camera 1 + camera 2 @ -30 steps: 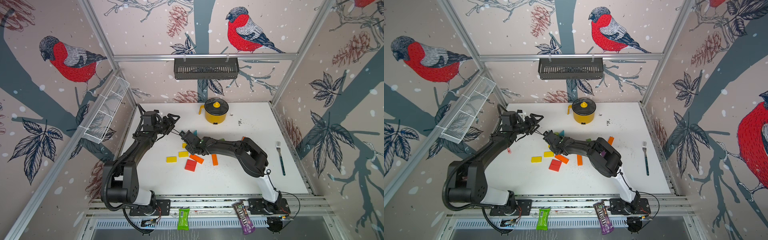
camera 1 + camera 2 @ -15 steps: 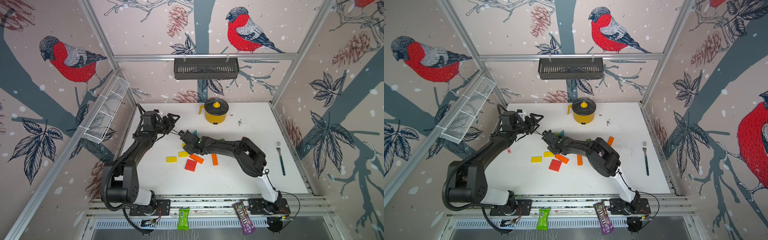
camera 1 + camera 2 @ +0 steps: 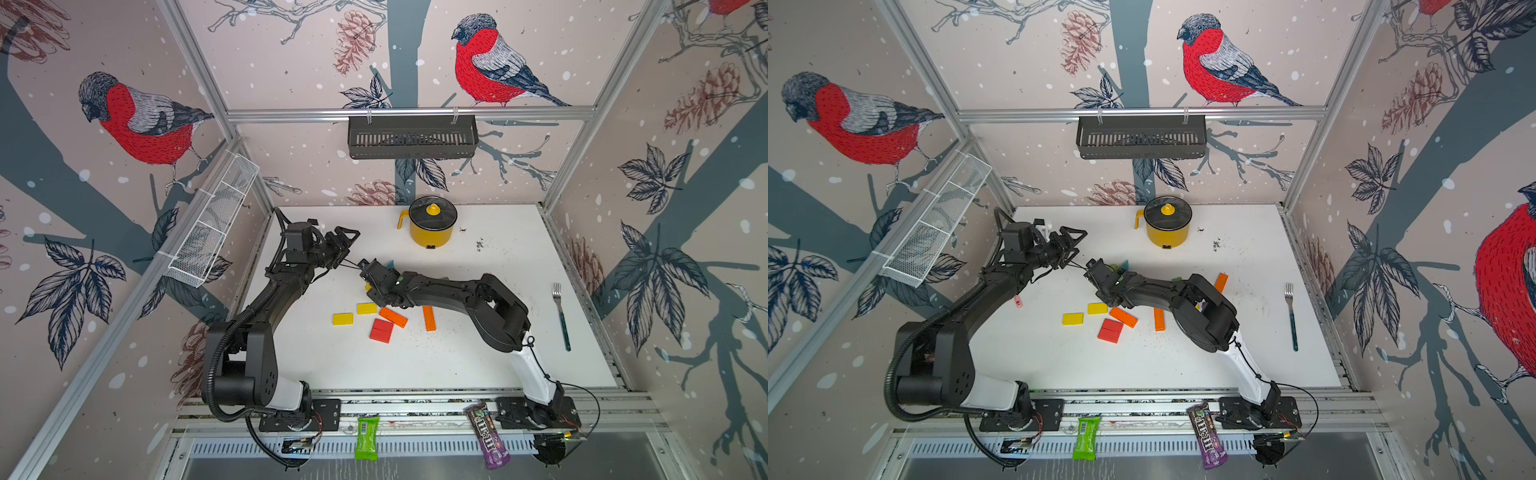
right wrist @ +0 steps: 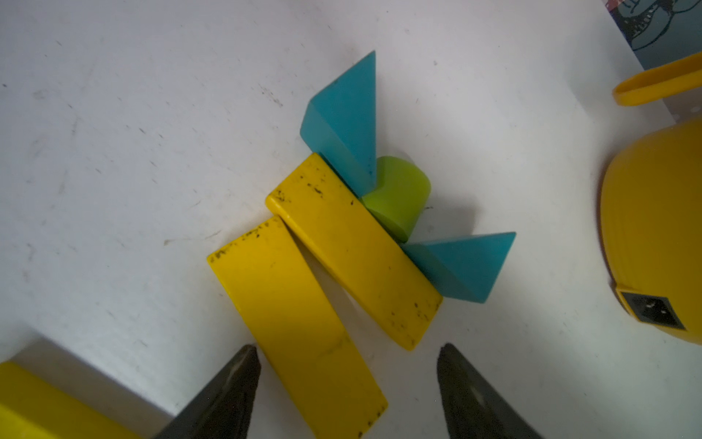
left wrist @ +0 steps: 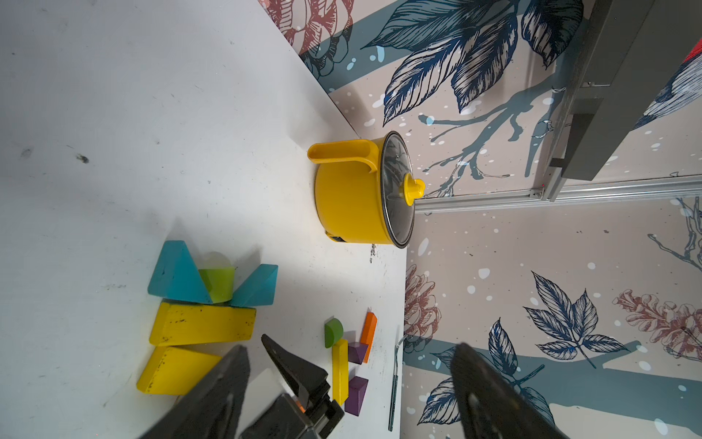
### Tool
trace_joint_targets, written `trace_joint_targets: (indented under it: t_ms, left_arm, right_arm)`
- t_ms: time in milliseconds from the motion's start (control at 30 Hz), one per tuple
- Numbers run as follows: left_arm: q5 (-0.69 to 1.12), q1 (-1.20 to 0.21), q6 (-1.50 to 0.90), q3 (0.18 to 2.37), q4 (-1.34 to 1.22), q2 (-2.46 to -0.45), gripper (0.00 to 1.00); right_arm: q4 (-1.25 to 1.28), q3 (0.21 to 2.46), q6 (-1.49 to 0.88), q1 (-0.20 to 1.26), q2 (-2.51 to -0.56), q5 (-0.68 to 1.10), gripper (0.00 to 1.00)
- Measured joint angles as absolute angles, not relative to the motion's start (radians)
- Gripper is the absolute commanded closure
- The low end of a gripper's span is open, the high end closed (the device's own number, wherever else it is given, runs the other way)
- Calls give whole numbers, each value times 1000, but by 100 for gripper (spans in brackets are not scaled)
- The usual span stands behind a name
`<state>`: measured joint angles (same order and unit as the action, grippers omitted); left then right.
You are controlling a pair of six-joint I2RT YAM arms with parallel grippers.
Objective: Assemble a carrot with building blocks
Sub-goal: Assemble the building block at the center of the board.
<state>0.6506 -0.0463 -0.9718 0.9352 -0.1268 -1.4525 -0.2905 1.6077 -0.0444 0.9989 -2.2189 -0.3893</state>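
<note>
Near table (image 3: 478,353) centre, in both top views, the right gripper (image 3: 365,266) stoops over the carrot (image 3: 390,264). Spare yellow, orange and red blocks (image 3: 381,331) wait at its six o'clock, and the left gripper (image 3: 351,241) hangs at its eleven o'clock, giving room.

From the left wrist, that gripper's jaws stand wide and empty. Two teal triangles (image 5: 174,275) flank a green piece (image 5: 218,283) as leaves against the first yellow block (image 5: 203,323).

From the right wrist, jaws stand apart either side of the second yellow block (image 4: 300,323), not touching it. It lies skewed, meeting its neighbour at one corner, and likely needs a nudge.
</note>
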Motion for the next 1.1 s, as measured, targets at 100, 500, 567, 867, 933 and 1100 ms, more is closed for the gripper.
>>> trace_joint_targets:
  t_ms: [100,500,567,867,933,1100]
  left_arm:
    - [651,-46,-972,935,-127,-1452,16]
    - [651,-46,-972,935,-127,-1453,16]
    - [651,-46,-972,935,-127,-1453,16]
    - [651,-46,-972,935,-127,-1453,16]
    - [651,-46,-972,935,-127,-1453,16]
    - [651,-46,-972,935,-127,-1453,16]
  right_arm:
    - [-292,1581,-40,995,-2199,-387,23]
    - [-307,1550,-28,955,-2172,-383,23]
    - [-308,1552,-27,952,-2173,-383,23]
    - [-313,1574,-26,953,-2181,-369,23]
    - [-313,1569,-26,954,-2173,-361,24]
    - [-312,1528,-47,950,-2104,-336,23]
